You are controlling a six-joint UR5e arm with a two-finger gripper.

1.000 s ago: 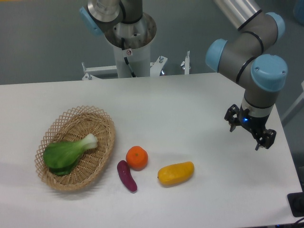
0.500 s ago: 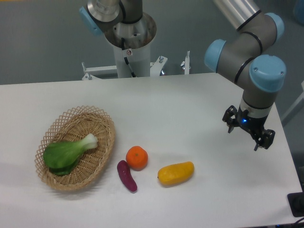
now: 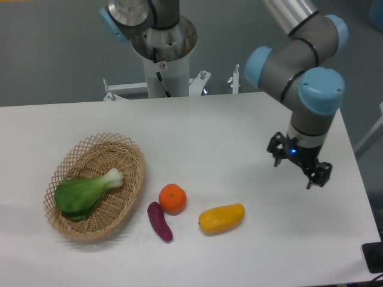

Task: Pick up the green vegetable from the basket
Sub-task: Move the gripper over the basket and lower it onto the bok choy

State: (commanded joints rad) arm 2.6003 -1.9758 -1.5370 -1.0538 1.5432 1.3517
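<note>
White matte tabletop fills most of view, far edge straight, right edge angling down. Grey floor behind, plain, unmarked. White metal bracket frame at far tabletop edge. Light soft, even; shadows faint.

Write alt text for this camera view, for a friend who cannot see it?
A robot arm's gripper, jaws spread and empty, hangs over the right side of a white table, far from a wicker basket at the left holding a green vegetable. Between them lie an orange, a small purple eggplant and a yellow fruit.
</note>
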